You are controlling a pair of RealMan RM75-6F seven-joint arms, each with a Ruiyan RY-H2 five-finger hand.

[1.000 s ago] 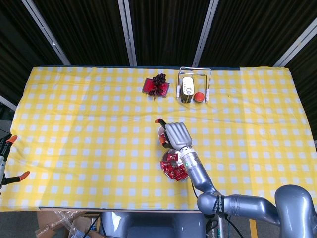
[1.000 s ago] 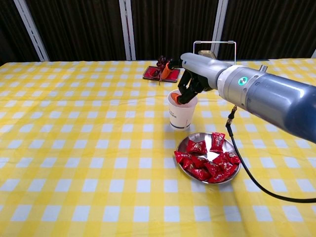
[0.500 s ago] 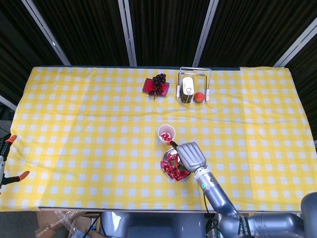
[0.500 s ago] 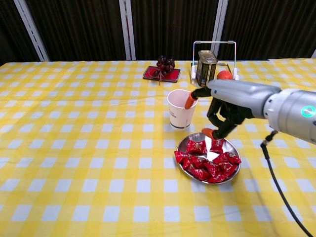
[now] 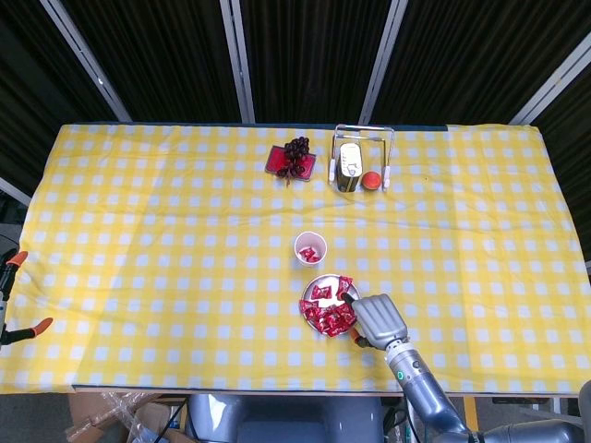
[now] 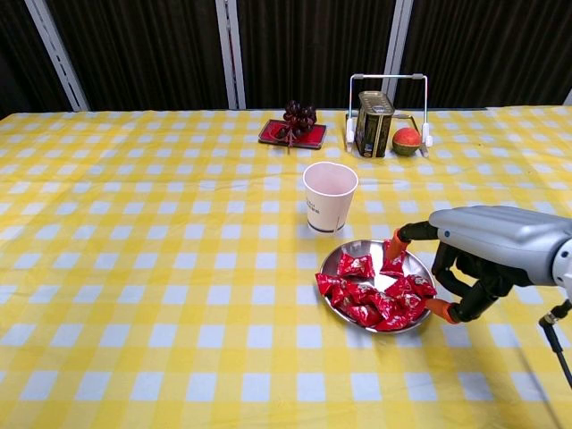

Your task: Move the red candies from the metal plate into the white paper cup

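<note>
Pulled the right hand (image 6: 478,268) back from over the cup (image 6: 330,197) within the last second and brought it down low beside the right rim of the plate (image 6: 356,248). Carried nothing: fingers (image 6: 441,308) apart and bent, orange tips showing, one tip close to the plate's right edge, another just above the candies (image 6: 374,290) near the far rim. Cannot tell from the chest view whether any tip touched a wrapper yet.

Left one candy (image 5: 308,253) lying inside the cup, seen red at the bottom in the head view. Judged from this that one delivery was finished and the return for the next candy was under way.

Kept most of the work undone: a full heap of red candies on the plate, spread over the middle and near side. Stood the cup upright, just beyond the plate, not touching it.

Seemed ready for a new pinch on a candy at the right side of the heap, the nearest to the fingers. Risk judged: slippery wrappers lying over each other, so two could come up together or one could slide over the rim onto the surface (image 6: 134,268).

Left hand seen only at the left edge of the head view.
</note>
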